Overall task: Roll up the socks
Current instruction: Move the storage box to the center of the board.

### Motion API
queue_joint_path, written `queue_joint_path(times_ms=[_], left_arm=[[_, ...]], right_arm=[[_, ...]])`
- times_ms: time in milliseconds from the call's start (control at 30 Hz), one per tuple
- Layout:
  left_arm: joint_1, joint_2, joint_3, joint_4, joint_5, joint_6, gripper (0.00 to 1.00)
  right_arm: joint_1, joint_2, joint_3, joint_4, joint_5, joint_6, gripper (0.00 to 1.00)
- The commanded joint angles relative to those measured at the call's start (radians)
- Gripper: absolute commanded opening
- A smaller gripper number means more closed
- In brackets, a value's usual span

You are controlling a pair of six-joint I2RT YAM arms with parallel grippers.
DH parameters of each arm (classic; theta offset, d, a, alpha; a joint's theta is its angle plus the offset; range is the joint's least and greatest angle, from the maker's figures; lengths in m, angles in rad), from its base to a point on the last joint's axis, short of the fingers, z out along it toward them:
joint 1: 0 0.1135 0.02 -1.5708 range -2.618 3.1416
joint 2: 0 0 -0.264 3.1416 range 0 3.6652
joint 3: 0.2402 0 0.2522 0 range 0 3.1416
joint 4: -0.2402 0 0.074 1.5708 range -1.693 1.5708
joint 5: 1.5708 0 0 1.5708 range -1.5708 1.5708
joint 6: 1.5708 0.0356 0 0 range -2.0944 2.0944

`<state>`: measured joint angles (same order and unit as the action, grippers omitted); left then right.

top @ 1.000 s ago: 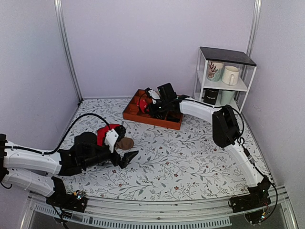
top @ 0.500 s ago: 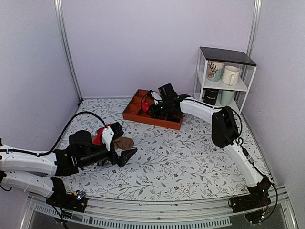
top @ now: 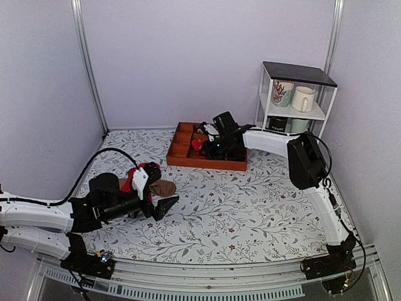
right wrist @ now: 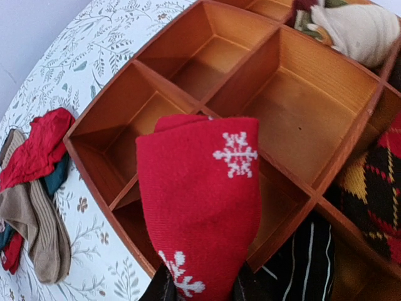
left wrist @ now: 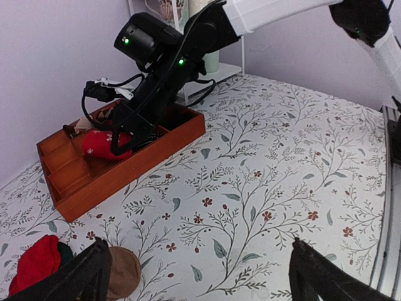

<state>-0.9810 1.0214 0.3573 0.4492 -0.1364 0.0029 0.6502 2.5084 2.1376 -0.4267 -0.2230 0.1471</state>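
Note:
The socks are a rolled red bundle [right wrist: 203, 200] with white snowflake marks. My right gripper [right wrist: 203, 288] is shut on it and holds it over the compartments of the wooden tray [right wrist: 301, 182]. In the top view the bundle [top: 197, 144] is a small red spot at the right gripper [top: 202, 146] inside the tray [top: 182, 155]. The left wrist view shows the bundle [left wrist: 103, 143] above the tray [left wrist: 125, 172]. My left gripper [top: 160, 199] is open and empty, well above the table beside the sock heap; its fingertips [left wrist: 94, 266] frame bare tablecloth.
A heap of red, brown and beige socks [top: 150, 182] lies at the left; it also shows in the right wrist view [right wrist: 34, 182]. Rolled bundles, beige [right wrist: 357, 28], argyle [right wrist: 376, 188] and dark striped [right wrist: 307, 257], fill tray compartments. A white shelf with mugs [top: 294, 100] stands at the back right.
My right gripper has carried the red bundle to the right over the tray, and the tray has shifted right. My left arm has barely moved beside the sock heap.

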Motion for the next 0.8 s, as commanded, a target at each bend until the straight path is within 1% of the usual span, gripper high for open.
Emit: queue_joint_path(times_ms=[0,167,200,367,533,633,767], left_arm=[[0.016,-0.007,-0.011,-0.011,-0.002,-0.001,0.99],[0.018,-0.024,-0.011,-0.037,-0.004,-0.011,0.99],[0.018,-0.030,-0.014,-0.038,-0.009,-0.013,1.00],[0.021,-0.060,-0.014,-0.051,-0.066,-0.015,1.00],[0.022,-0.095,-0.026,-0.083,-0.131,-0.024,1.00],[0.023,-0.129,-0.034,-0.102,-0.184,-0.034,0.99],[0.027,-0.189,-0.056,-0.114,-0.239,-0.042,1.00]], right_arm=[[0.009,-0.017,-0.227,-0.227,0.062,0.027,0.00],[0.011,-0.130,-0.410,-0.122,0.071,0.052,0.00],[0.011,-0.147,-0.420,-0.102,0.068,0.051,0.00],[0.011,-0.257,-0.419,0.027,0.021,0.009,0.00],[0.009,-0.336,-0.380,0.161,-0.015,-0.042,0.00],[0.009,-0.341,-0.332,0.188,-0.019,-0.092,0.00],[0.009,-0.328,-0.309,0.224,-0.009,-0.139,0.00]])
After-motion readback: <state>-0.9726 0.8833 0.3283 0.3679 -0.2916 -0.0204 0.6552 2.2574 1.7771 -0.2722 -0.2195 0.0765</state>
